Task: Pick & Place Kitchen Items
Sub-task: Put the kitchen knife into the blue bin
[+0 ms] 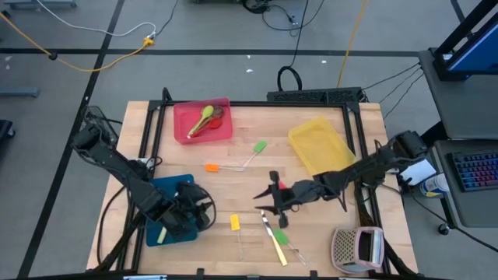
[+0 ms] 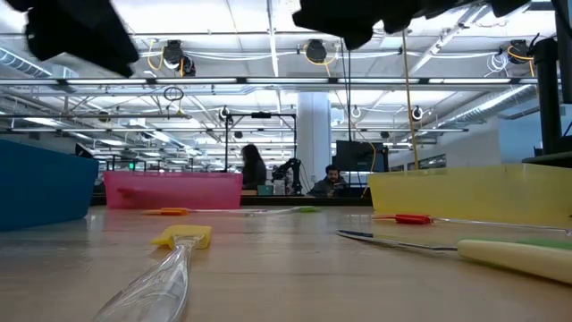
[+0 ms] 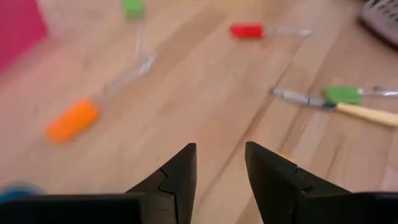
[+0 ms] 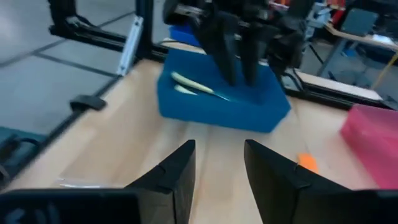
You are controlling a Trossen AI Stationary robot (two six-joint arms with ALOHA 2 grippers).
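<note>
Claws apart and empty above scattered utensils on the tabletop (image 1: pixel 249 171).
Left claw (image 1: pixel 204 208) hangs at the blue tray (image 1: pixel 167 194) that holds a cream-handled knife (image 4: pixel 194 86); right claw (image 1: pixel 268 204) hovers mid-table over another knife (image 1: pixel 274 241) and a green spatula (image 1: pixel 282 237). Spoons (image 1: pixel 204 118) lie in the red tray (image 1: pixel 201 131).

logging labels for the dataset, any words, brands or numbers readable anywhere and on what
None can be read in any view.
The red tray, yellow tray, blue tray and perforated box show no print.
The utensils, such as the cream-handled knife, carry no visible marking.
Screens behind the table in the low view: too small to read.
</note>
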